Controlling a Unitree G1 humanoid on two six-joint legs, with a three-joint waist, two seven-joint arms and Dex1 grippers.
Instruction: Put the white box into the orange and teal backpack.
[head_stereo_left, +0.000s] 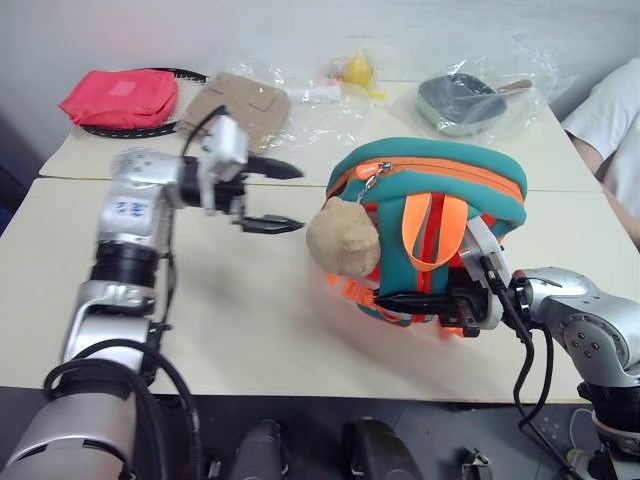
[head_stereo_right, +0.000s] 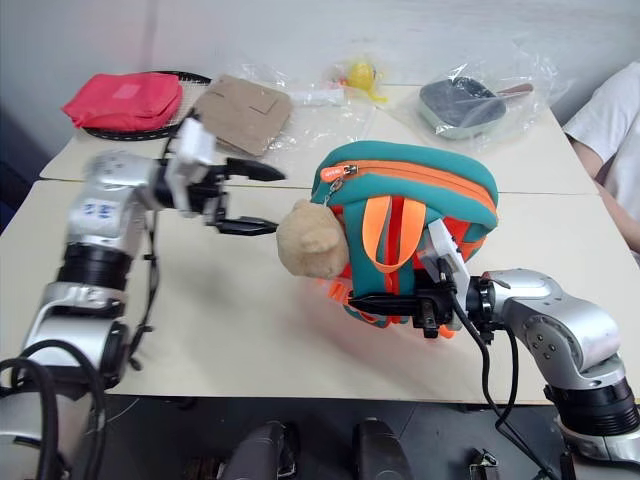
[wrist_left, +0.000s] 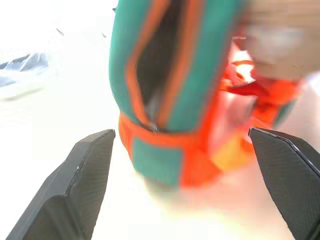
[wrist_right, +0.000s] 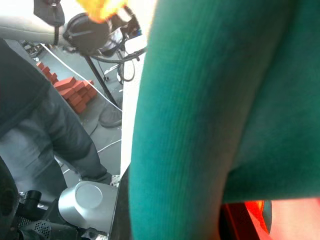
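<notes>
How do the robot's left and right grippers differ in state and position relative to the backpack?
The left gripper is open and empty, apart from the orange and teal backpack; the right gripper is shut on the backpack's lower edge. The left sits higher, beside the zipper end; the right sits low. Both have black fingers.

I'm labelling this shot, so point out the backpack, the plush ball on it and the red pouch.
orange and teal backpack (head_stereo_left: 440, 165), left eye view, on its teal top panel.
plush ball (head_stereo_left: 342, 238), left eye view, middle of the tan fuzz.
red pouch (head_stereo_left: 118, 97), left eye view, centre of its top face.
</notes>
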